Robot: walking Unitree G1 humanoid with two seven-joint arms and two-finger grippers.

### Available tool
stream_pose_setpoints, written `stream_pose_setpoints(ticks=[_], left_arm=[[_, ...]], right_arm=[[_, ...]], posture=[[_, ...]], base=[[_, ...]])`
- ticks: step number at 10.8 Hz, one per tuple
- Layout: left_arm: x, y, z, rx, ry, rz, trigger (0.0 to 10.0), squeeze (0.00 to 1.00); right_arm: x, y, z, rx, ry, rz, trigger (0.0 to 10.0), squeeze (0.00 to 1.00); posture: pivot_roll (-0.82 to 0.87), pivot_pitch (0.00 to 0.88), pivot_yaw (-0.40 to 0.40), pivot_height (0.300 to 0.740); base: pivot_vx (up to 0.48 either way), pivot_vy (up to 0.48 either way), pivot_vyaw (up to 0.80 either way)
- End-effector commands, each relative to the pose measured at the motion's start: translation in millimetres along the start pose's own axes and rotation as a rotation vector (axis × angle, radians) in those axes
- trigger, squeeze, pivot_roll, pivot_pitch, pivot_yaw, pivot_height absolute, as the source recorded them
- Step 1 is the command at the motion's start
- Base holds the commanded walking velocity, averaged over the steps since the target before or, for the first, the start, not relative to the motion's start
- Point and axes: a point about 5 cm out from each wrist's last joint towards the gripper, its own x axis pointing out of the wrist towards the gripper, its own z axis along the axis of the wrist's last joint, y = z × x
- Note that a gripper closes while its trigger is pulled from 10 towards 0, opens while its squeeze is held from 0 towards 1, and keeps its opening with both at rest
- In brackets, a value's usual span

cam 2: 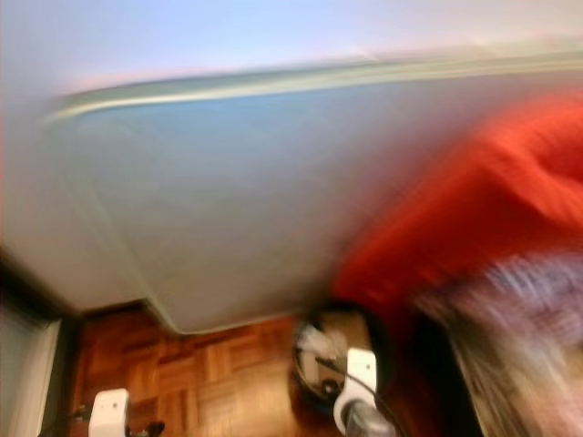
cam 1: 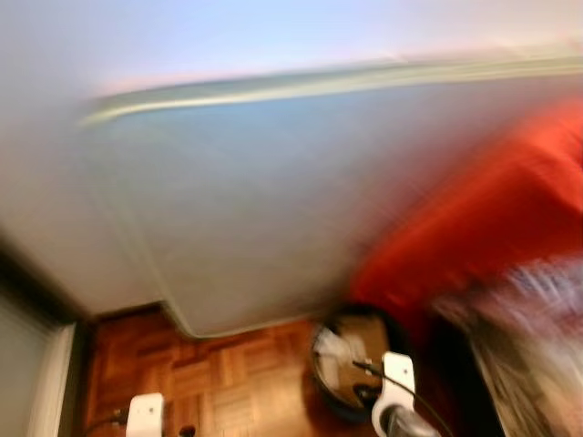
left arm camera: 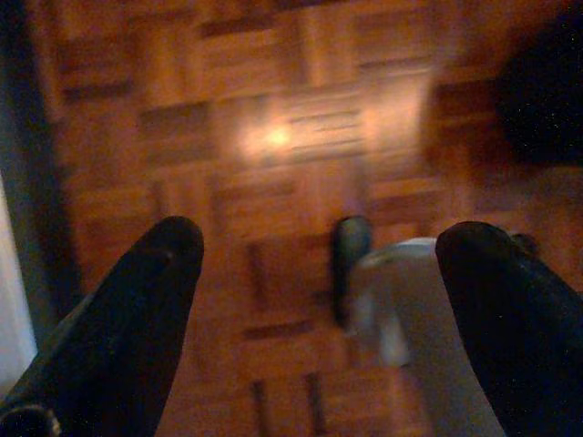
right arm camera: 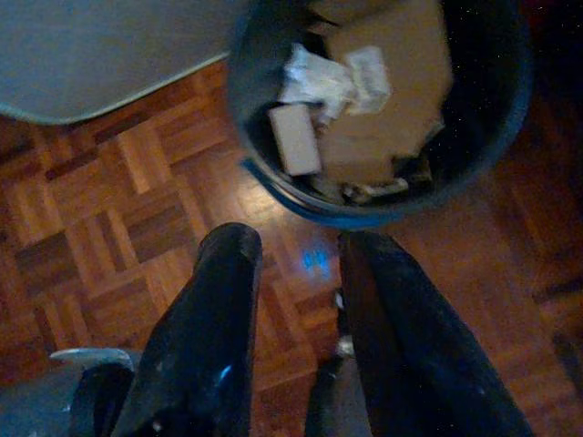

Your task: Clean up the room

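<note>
The right gripper (right arm camera: 296, 264), jaws narrow and empty, hangs at 6 o'clock below the bin (right arm camera: 496, 109); left gripper (left arm camera: 319, 255) spreads wide over the floor (left arm camera: 273, 137).

This is a room in a home, most likely a bedroom. A pale blue panel (cam 1: 273, 209) with a piped edge and a rounded corner stands upright on a parquet floor (right arm camera: 118, 209) of dark and light wooden squares. Blurred red bedding (cam 1: 492, 218) lies at its right side. A dark bin (right arm camera: 383, 109) holding cardboard and crumpled paper stands on the floor near the panel corner.
</note>
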Motion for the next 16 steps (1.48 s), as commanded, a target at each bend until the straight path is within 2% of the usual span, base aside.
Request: stream_pose_setpoints(ticks=[1, 6, 8, 14, 15, 16], left_arm=[[-1.5, -3.4, -10, 0.005, 0.034, -0.001, 10.0, 0.00], [1.3, -15.5, -6, 0.036, 0.034, -0.013, 10.0, 0.00], [2.5, -17.0, -2, 0.055, 0.033, -0.015, 10.0, 0.00], [3.0, -16.0, -1, 0.058, 0.038, -0.002, 10.0, 0.00], [3.1, -15.9, -1, 0.062, 0.038, -0.002, 10.0, 0.00], [3.2, -15.6, 0, 0.071, 0.036, -0.003, 10.0, 0.00]], right_arm=[[-0.1, -0.8, -1, -0.005, 0.009, -0.005, 10.0, 0.00], [-0.2, 0.2, -3, -0.006, 0.011, -0.006, 10.0, 0.00], [0.0, 1.5, -3, 0.002, 0.010, -0.005, 10.0, 0.00], [0.1, 3.8, -4, 0.017, 0.008, -0.015, 10.0, 0.00], [-0.1, 3.4, -5, 0.026, 0.000, -0.031, 10.0, 0.00], [-0.2, 1.0, -2, -0.031, -0.019, -0.073, 10.0, 0.00]], posture=[[0.20, 0.098, -0.039, 0.740], [0.21, 0.075, -0.025, 0.740], [0.21, 0.078, -0.019, 0.740], [0.20, 0.096, -0.001, 0.740], [0.20, 0.093, 0.003, 0.740], [0.20, 0.091, 0.005, 0.740]], base=[[0.000, 0.000, -0.68], [0.000, 0.000, -0.68], [0.000, -0.480, -0.68], [0.000, 0.000, -0.68], [0.000, 0.000, 0.00], [0.000, 0.000, 0.00]])
